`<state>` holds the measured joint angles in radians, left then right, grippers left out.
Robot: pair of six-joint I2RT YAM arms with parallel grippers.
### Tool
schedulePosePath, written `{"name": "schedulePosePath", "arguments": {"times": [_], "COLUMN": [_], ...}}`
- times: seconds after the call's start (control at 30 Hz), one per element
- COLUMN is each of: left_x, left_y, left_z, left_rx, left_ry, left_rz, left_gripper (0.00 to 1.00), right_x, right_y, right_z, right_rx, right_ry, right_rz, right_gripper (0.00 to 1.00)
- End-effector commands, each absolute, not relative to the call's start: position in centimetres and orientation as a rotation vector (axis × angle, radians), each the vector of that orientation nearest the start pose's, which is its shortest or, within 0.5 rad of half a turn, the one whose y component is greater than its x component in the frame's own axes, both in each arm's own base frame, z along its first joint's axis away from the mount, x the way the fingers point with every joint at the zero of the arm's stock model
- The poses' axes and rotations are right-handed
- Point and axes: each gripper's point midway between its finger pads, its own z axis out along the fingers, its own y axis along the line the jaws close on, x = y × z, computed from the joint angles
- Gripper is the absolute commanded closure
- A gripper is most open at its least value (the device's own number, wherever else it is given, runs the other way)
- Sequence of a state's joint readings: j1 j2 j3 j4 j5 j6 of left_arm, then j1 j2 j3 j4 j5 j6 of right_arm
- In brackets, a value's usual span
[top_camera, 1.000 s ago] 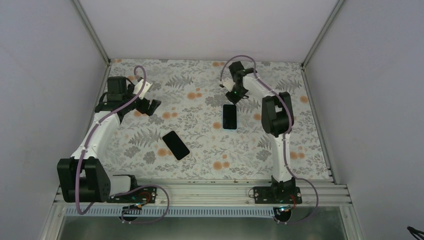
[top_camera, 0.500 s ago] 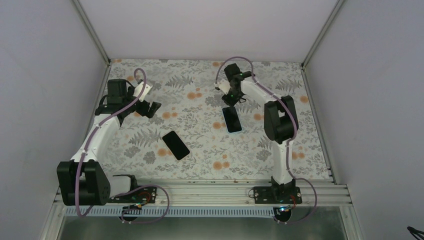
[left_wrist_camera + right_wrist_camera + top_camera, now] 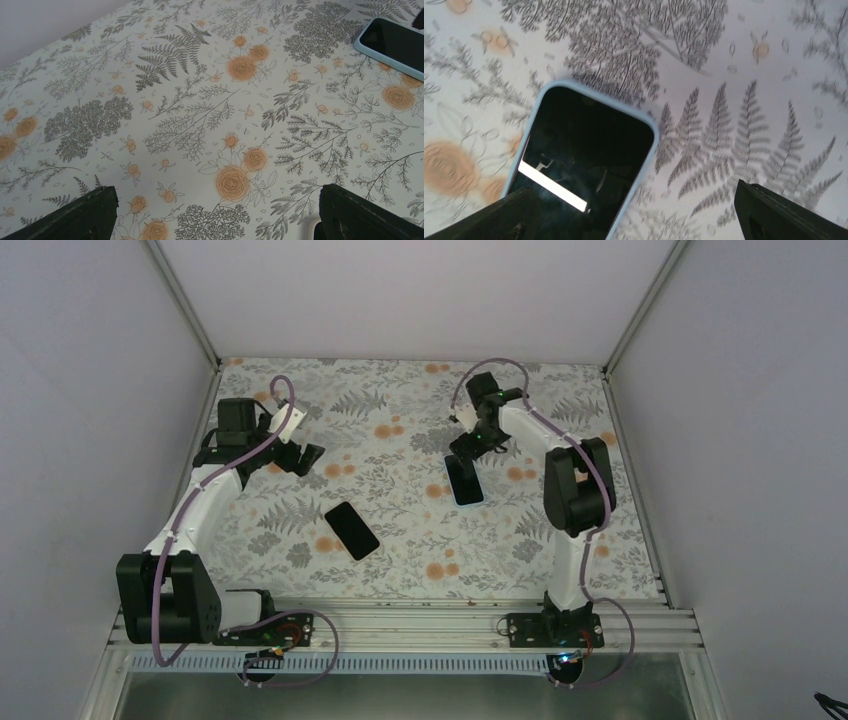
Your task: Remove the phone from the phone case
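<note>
- Your right gripper (image 3: 636, 212) hangs over the far end of the glossy black phone (image 3: 584, 150), fingers spread wide, gripping nothing.
- The phone sits in its pale blue case (image 3: 651, 131), flat on the floral tablecloth (image 3: 400, 570), right of centre, with bare cloth along most edges.
- Your left gripper (image 3: 220, 215) is wide open and empty, well apart.
- A flat black rectangle (image 3: 351, 530) lies mid-table.

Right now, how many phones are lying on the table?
2. The phone in the light blue case lies right of centre; the bare black phone lies left of centre, nearer the front. None seems hidden.
</note>
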<state>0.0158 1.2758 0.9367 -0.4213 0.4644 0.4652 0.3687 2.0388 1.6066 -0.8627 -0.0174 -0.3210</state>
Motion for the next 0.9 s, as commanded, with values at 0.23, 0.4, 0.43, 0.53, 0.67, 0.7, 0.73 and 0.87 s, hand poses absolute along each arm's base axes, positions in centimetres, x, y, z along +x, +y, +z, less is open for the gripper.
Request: {"name": "schedulePosePath", "arguments": {"times": [0.23, 0.4, 0.43, 0.53, 0.67, 0.7, 0.73, 0.87], "left_x": [36.3, 36.3, 36.2, 36.0, 36.0, 36.0, 36.0, 36.1], "left_y": [-7.6, -7.6, -7.5, -7.5, -7.5, -7.4, -7.4, -7.4], "left_z": [18.3, 18.6, 18.6, 18.7, 18.6, 18.7, 18.7, 18.6], "left_rx": [0.731, 0.725, 0.724, 0.724, 0.719, 0.716, 0.714, 0.713], "left_ry": [2.113, 2.111, 2.111, 2.108, 2.112, 2.113, 2.113, 2.112], "left_rz": [-0.329, -0.324, -0.322, -0.312, -0.313, -0.313, -0.314, -0.312], "left_gripper": [0.00, 0.00, 0.00, 0.00, 0.00, 0.00, 0.00, 0.00], "right_x": [35.8, 36.4, 36.4, 35.9, 35.8, 36.0, 36.2, 36.0], "right_y": [18.0, 17.7, 17.6, 18.2, 18.3, 18.2, 18.0, 18.7], "right_z": [6.2, 5.2, 5.0, 4.5, 3.3, 2.9, 2.7, 1.8], "right_rx": [-0.851, -0.805, -0.800, -0.812, -0.833, -0.826, -0.818, -0.839], "right_ry": [2.879, 2.884, 2.889, 2.910, 2.921, 2.926, 2.927, 2.947], "right_rz": [0.291, 0.192, 0.186, 0.231, 0.153, 0.130, 0.107, 0.132], "right_gripper": [0.00, 0.00, 0.00, 0.00, 0.00, 0.00, 0.00, 0.00]}}
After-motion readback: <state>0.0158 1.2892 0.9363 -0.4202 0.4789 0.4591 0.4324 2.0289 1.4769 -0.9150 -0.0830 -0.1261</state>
